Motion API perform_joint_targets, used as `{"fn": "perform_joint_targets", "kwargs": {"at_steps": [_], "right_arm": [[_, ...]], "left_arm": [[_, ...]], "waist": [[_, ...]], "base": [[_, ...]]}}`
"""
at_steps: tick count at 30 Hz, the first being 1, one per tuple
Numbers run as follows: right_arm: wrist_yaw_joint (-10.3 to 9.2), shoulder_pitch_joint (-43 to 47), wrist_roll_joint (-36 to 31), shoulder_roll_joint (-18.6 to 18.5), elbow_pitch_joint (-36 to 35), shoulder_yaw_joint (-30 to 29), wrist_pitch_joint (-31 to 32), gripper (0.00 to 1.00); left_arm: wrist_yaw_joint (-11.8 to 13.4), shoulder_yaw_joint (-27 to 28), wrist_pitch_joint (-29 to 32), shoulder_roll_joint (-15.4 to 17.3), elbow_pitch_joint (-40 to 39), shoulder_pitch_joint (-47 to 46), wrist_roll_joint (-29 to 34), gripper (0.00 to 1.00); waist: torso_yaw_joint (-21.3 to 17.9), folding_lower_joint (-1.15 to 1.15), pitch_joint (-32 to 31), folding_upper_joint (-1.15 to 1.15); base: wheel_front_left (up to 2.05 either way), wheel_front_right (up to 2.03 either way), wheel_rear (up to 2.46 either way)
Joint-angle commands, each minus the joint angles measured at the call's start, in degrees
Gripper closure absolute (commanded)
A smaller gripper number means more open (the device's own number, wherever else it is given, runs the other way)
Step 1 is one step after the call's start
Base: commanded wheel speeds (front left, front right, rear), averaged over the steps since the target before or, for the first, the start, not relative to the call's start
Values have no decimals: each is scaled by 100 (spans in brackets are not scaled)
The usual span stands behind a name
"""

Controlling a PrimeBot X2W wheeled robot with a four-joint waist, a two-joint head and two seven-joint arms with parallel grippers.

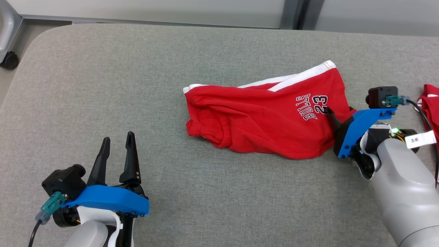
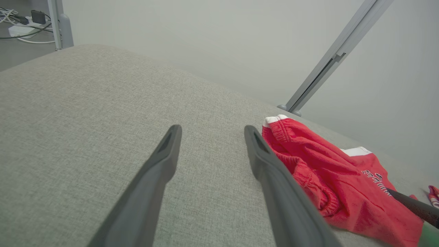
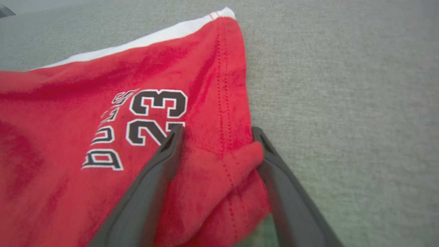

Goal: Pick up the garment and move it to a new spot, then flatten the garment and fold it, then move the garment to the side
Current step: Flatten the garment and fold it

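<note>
The garment [image 1: 267, 116] is a pair of red shorts with white stripes and "BULLS 23" print, lying crumpled right of the middle of the grey table [image 1: 137, 85]. My right gripper [image 1: 336, 118] stands open at its right end. In the right wrist view the two fingers straddle a raised fold of the garment [image 3: 103, 137] at its stitched hem, and the right gripper [image 3: 217, 129] is not closed on it. My left gripper [image 1: 118, 136] is open over bare table at the lower left, well apart from the cloth. The left wrist view has the left gripper [image 2: 212, 128] empty, with the garment [image 2: 329, 171] to its right.
Another red cloth [image 1: 430, 103] lies at the table's right edge. A caster wheel [image 1: 10, 60] stands on the floor beyond the table's far left corner. A slanted metal post [image 2: 339, 51] rises behind the table. Cables and a power strip [image 2: 20, 29] lie on the floor.
</note>
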Motion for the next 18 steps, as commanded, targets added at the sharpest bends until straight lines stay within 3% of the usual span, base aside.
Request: {"fn": "perform_joint_targets", "kwargs": {"at_steps": [1, 2, 3, 4, 6, 18], "right_arm": [[2, 78, 17, 68, 16, 74, 85, 7], [2, 66, 50, 86, 9, 131, 108, 37], [2, 49, 82, 112, -5, 174, 96, 56], [2, 35, 100, 132, -22, 208, 75, 67], [2, 2, 144, 139, -74, 261, -12, 100], [2, 650, 497, 79, -845, 415, -978, 100]], "left_arm": [[23, 40, -45, 24, -47, 32, 41, 0], [36, 44, -43, 28, -72, 45, 65, 0], [51, 44, -42, 32, -94, 52, 74, 0], [58, 42, -49, 33, -110, 56, 93, 0], [76, 35, -50, 26, -141, 64, 119, 0], [-37, -137, -70, -51, -197, 67, 216, 0]], "waist": [[17, 1, 13, 0], [29, 1, 20, 0], [38, 1, 23, 0], [45, 1, 22, 0], [41, 1, 15, 0], [-367, 1, -302, 0]], "base": [[0, 0, 0], [0, 0, 0], [0, 0, 0], [0, 0, 0], [0, 0, 0], [0, 0, 0]]}}
